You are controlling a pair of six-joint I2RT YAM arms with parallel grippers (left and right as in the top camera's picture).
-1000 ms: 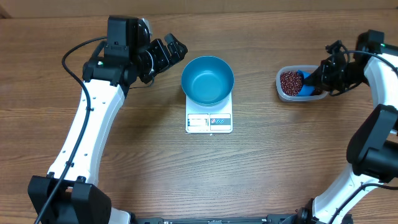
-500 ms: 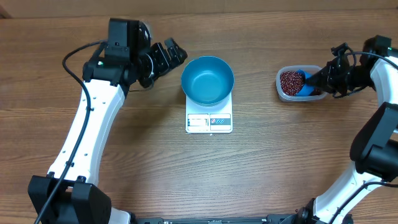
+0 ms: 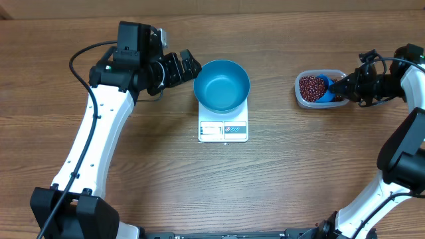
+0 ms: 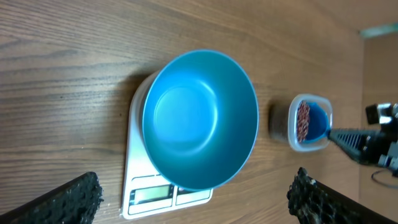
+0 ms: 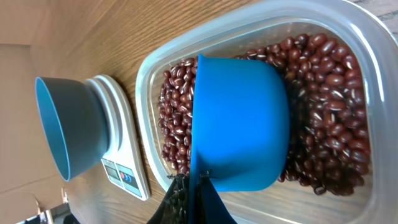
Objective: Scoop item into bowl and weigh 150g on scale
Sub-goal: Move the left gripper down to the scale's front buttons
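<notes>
Item: small dark red-brown beans (image 5: 329, 124), all in clear plastic tub (image 5: 348, 25), 3 o'clock of empty round blue bowl (image 3: 221, 85) on white square scale (image 3: 223, 131). My right hand (image 5: 189, 202), clamped on blue plastic scoop (image 5: 239, 121), has drawn back slightly. My left hand (image 3: 184, 68), wide and empty, is now nearer bowl's 9 o'clock. Nothing weighed yet.

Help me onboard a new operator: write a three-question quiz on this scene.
1. True or false: the bowl on the scale already holds beans.
2. Where is the scoop? A: in the tub, among the beans. B: in the bowl. C: on the scale.
3. Which stands wide open: the left gripper or the right gripper?

Key: 1 false, the bowl is empty. 2 A. 3 the left gripper; the right gripper is shut on the scoop's handle.
</notes>
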